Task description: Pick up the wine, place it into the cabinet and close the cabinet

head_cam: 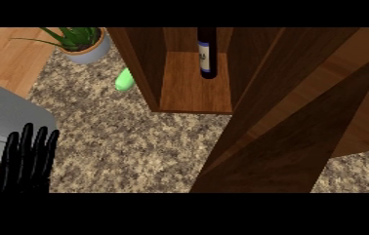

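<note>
Wine shelved, door still open

The cabinet (pixel 194 90) holds the wine (pixel 207 58) upright on its shelf; its door (pixel 288 131) swings wide. The left hand (pixel 29 161) rests with fingers straight; the right is unseen. Push the door's outer face steadily shut.

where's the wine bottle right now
In the head view the wine bottle stands inside the open cabinet, top centre, right of the potted plant.
</note>
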Robot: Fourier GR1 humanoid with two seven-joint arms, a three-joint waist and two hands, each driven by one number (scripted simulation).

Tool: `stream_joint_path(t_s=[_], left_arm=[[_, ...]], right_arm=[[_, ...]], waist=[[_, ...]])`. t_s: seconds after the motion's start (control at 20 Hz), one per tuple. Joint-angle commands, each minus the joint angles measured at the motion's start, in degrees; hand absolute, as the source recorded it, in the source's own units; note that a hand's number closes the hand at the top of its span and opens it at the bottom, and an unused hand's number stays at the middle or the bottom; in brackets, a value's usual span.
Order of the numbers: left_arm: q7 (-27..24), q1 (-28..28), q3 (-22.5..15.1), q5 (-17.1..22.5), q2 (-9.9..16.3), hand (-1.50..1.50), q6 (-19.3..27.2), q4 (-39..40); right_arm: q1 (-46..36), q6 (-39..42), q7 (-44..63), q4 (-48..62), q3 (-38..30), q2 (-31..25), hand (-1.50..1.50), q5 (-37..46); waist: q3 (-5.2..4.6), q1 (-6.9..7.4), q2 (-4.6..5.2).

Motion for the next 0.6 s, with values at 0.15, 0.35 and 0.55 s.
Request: stream_joint_path(t_s=[0.15,0.35,0.55], left_arm=[[-1.27,5.83,7.37,5.74,4.68,-1.5,-8.45,-0.71],[-2.0,7.92,8.38,6.9,5.52,-1.5,-11.84,-2.28],[-1.62,6.09,12.64,9.32,6.94,-1.5,-14.57,0.38]], right_arm=[[-16.41,-14.97,1.23,6.57,9.53,4.92,1.5,1.18],[-26.78,-19.46,1.95,11.02,3.5,4.8,1.5,-2.11],[-35.54,-25.69,0.47,19.55,3.17,4.82,1.5,-6.17]], waist=[[-0.03,1.27,0.08],[-0.04,2.47,0.38],[-0.04,2.37,0.61]])
